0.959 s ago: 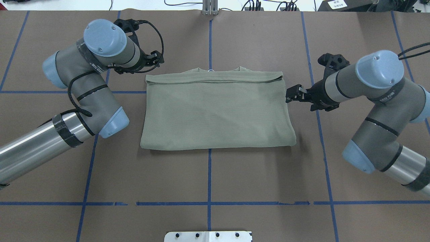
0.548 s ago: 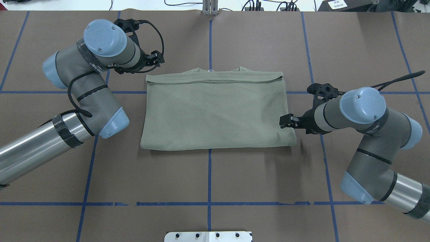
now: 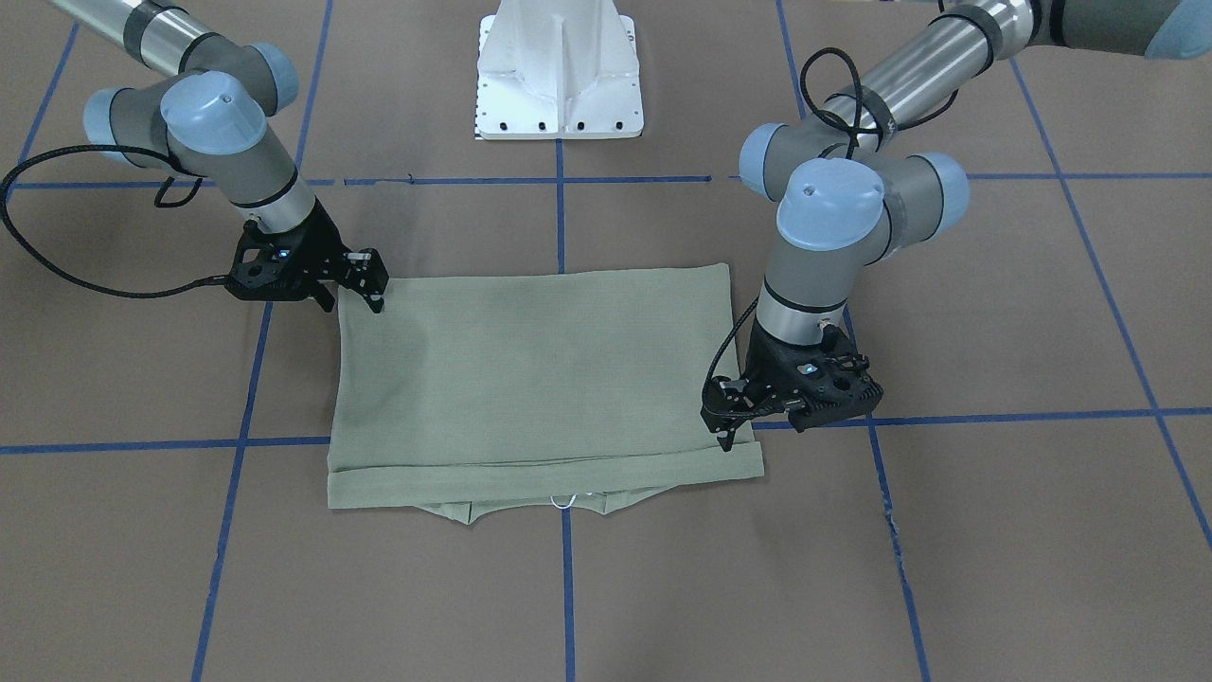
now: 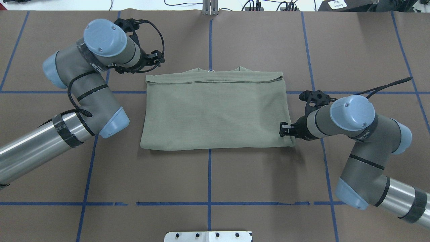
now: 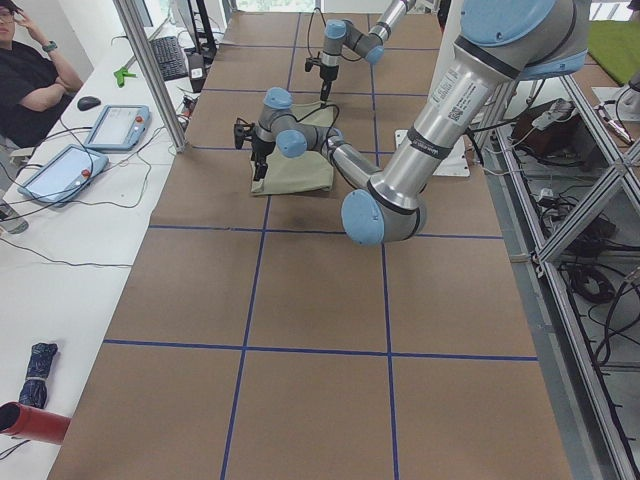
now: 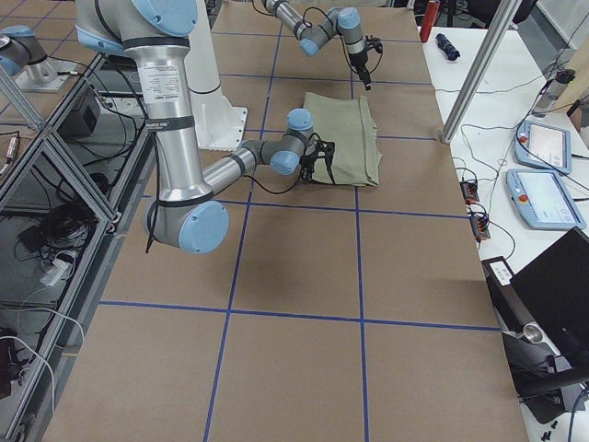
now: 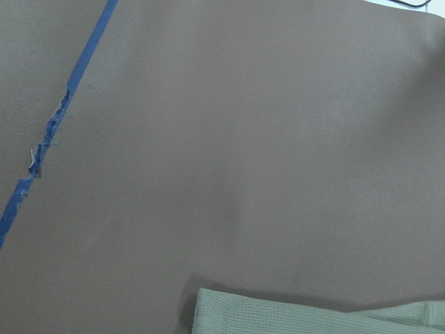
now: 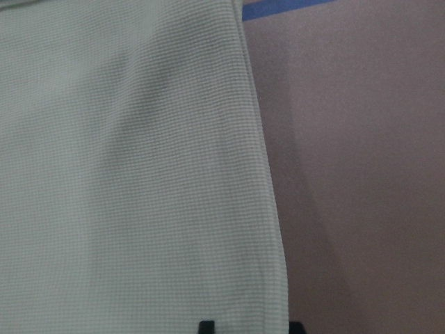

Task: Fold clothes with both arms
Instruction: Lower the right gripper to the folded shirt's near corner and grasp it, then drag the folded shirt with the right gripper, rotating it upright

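right arm (image 4: pixel 352 124) has swung back toward the robot's edge of the worktop, carrying its pincer from beside the shirt's far right corner to the near right one; the left arm (image 4: pixel 84 77) has not shifted.

the room is a lab. a white bench runs along the worktop's far edge with tablets (image 5: pixel 115 125) and a keyboard (image 5: pixel 165 55) on it, and a seated person (image 5: pixel 30 80) sits at its end. aluminium framing (image 6: pixel 55 157) stands behind the robot.

the worktop (image 4: pixel 268 174) is covered in brown paper, crossed by blue tape lines (image 4: pixel 209 174) in a grid. a white pedestal (image 3: pixel 559 76) sits at the middle of the robot's edge.

the olive shirt (image 4: pixel 215 111) lies flat as a folded rectangle across the centre line, somewhat toward the far edge, with its collar poking out on the far side.

the right gripper (image 3: pixel 371 289) is low over the shirt's near right corner. the wrist view shows its fingertips (image 8: pixel 206 327) apart, one over the cloth and one over bare paper.

the left gripper (image 3: pixel 727 431) hangs by the far left corner; its fingers stand wide open.

a white tag loop (image 4: pixel 211 70) shows at the collar.
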### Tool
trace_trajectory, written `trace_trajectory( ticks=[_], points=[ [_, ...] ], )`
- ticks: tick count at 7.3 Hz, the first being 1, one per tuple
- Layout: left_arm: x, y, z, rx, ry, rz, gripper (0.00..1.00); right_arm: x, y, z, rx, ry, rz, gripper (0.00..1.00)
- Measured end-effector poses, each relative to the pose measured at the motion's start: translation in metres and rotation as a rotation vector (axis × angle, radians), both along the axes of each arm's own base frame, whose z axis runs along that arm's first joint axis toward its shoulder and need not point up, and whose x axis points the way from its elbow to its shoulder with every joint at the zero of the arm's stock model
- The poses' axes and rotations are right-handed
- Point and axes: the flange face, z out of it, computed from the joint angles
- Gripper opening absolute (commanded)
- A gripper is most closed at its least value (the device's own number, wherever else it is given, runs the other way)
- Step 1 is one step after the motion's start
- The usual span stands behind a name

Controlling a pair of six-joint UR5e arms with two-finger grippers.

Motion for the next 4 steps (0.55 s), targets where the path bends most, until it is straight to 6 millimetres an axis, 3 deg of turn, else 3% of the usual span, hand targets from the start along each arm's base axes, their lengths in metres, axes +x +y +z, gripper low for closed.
trace_trajectory(
  ticks=[4],
  points=[
    [-0.001, 0.002, -0.001, 0.011, 0.013, 0.002, 0.99, 0.023, 0.023, -0.01, -0.017, -0.042, -0.05, 0.0]
  ],
)
